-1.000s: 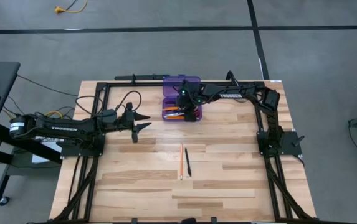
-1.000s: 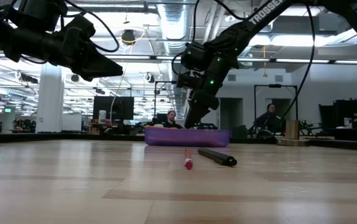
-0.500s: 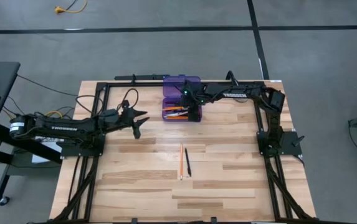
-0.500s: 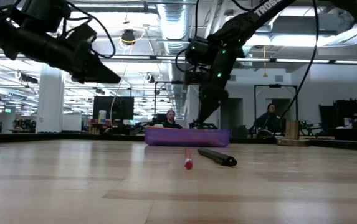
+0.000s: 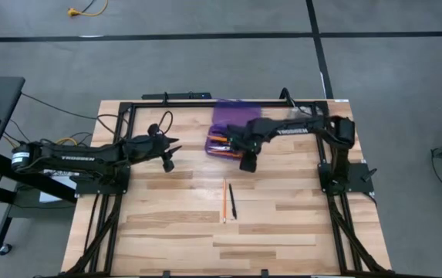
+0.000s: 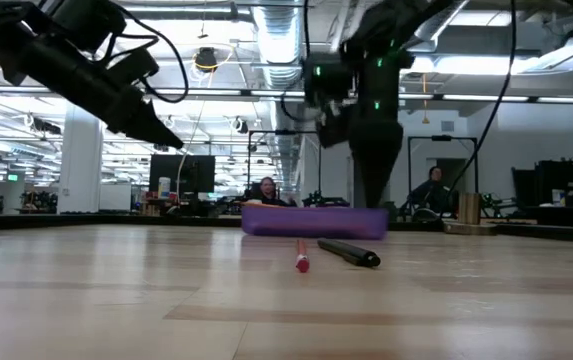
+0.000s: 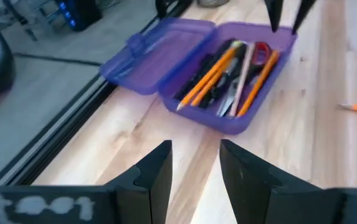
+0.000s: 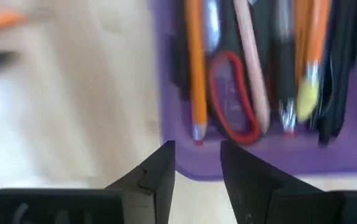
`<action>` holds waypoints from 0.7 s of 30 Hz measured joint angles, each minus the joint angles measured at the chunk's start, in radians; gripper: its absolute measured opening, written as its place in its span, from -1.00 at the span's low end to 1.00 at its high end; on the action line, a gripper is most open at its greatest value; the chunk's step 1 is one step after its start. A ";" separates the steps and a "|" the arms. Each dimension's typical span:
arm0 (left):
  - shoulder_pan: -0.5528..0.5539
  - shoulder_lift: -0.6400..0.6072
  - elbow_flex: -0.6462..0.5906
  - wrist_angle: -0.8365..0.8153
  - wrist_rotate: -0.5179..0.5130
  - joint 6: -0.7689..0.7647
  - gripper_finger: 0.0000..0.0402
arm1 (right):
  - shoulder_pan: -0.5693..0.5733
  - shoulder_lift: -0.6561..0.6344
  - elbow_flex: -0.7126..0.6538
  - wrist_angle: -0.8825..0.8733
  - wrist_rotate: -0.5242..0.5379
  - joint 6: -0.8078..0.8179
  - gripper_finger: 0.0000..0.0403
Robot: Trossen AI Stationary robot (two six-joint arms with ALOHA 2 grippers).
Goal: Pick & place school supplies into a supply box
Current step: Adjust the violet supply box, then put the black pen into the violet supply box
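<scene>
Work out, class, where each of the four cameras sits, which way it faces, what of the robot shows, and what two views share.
High: overhead, straight down; both arms, purple case.
Low: table height, level across; arms come from above, loose pencil and pen in front.
Left wrist: past the open left pincer toward the case.
Right wrist: past the open right pincer above red scissors.
Shared: both wrist views see the scissors.

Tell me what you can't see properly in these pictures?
- Supply box, low view: only its side wall shows, so its contents are hidden.
- Scissors, right wrist view: motion blur smears everything; only the red handle is clear.
- Pencil and pen, low view: seen end-on, their lengths hidden.
</scene>
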 joint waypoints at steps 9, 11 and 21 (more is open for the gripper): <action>-0.007 -0.087 0.000 0.008 0.070 0.066 -0.38 | 0.195 -0.174 0.000 0.029 0.230 0.271 -0.39; -0.007 -0.100 0.000 0.006 0.079 0.044 -0.38 | 0.239 -0.209 0.000 0.061 0.243 0.379 -0.39; -0.022 -0.111 -0.083 0.004 0.334 -0.147 -0.38 | 0.495 -0.107 0.006 0.451 0.286 0.869 -0.39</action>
